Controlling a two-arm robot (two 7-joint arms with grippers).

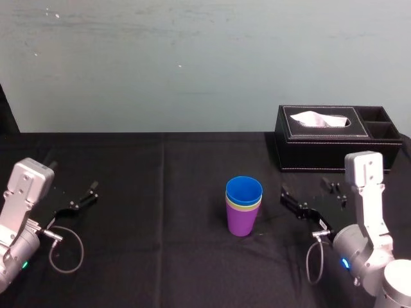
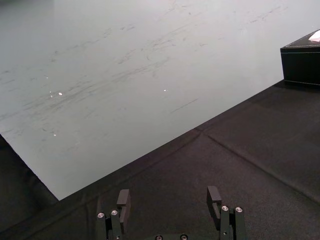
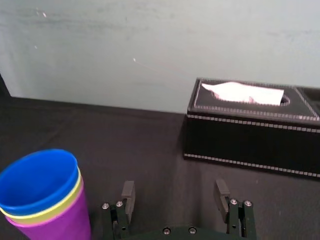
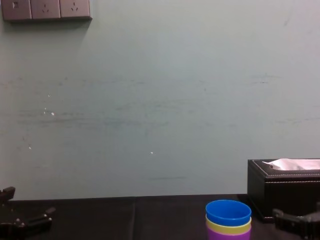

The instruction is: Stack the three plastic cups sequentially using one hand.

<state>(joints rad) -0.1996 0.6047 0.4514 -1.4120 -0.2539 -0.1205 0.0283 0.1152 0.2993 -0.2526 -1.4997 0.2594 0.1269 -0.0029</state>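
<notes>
Right claw (image 3: pixel 174 186) spread, empty, beside the purple cup (image 1: pixel 242 223) holding yellow-green cup (image 4: pixel 228 228) and blue cup (image 1: pixel 244 188); tissue box (image 1: pixel 321 151) behind; left claw (image 2: pixel 168 192) spread.

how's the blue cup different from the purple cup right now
The blue cup sits innermost, on top of the stack; the purple cup is outermost, at the bottom, on the black cloth. The blue cup shows just its rim band and inside; the purple cup shows most of its wall. Both stand upright, nested, with the yellow-green cup between them.
</notes>
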